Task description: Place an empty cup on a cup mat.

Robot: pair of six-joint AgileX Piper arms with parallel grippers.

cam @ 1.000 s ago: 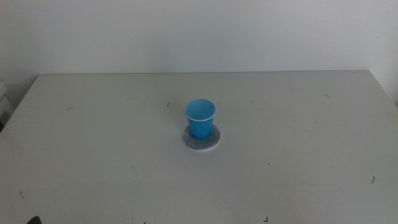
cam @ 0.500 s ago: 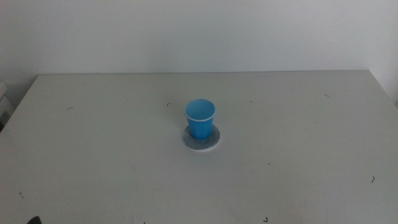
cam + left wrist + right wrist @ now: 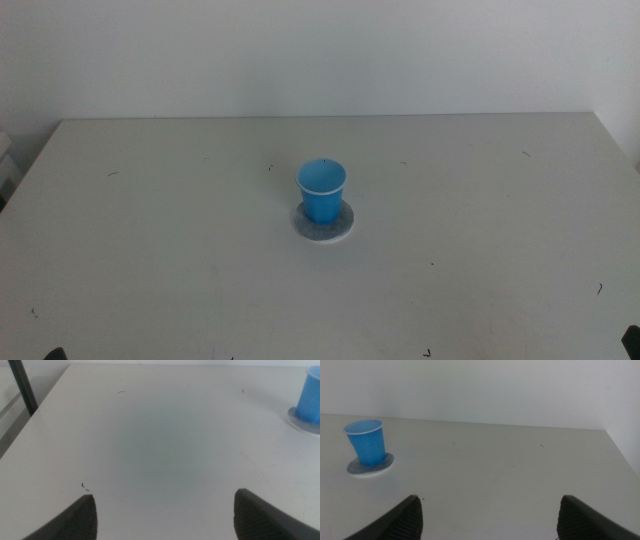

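Note:
The blue cup (image 3: pixel 322 191) stands upright on the round grey cup mat (image 3: pixel 325 227) at the middle of the table. The cup also shows in the left wrist view (image 3: pixel 310 396) with the mat (image 3: pixel 302 421), and in the right wrist view (image 3: pixel 366 442) on the mat (image 3: pixel 370 466). My left gripper (image 3: pixel 165 510) is open and empty, near the table's front left. My right gripper (image 3: pixel 487 515) is open and empty, near the front right. Only a sliver of each shows at the bottom edge of the middle view.
The white table (image 3: pixel 480 220) carries only small dark marks. A white wall stands behind it. A dark post (image 3: pixel 22 387) stands beyond the table's left edge in the left wrist view.
A small dark tip of the right gripper has appeared at the bottom right corner of the middle view. The cup and mat have not moved.

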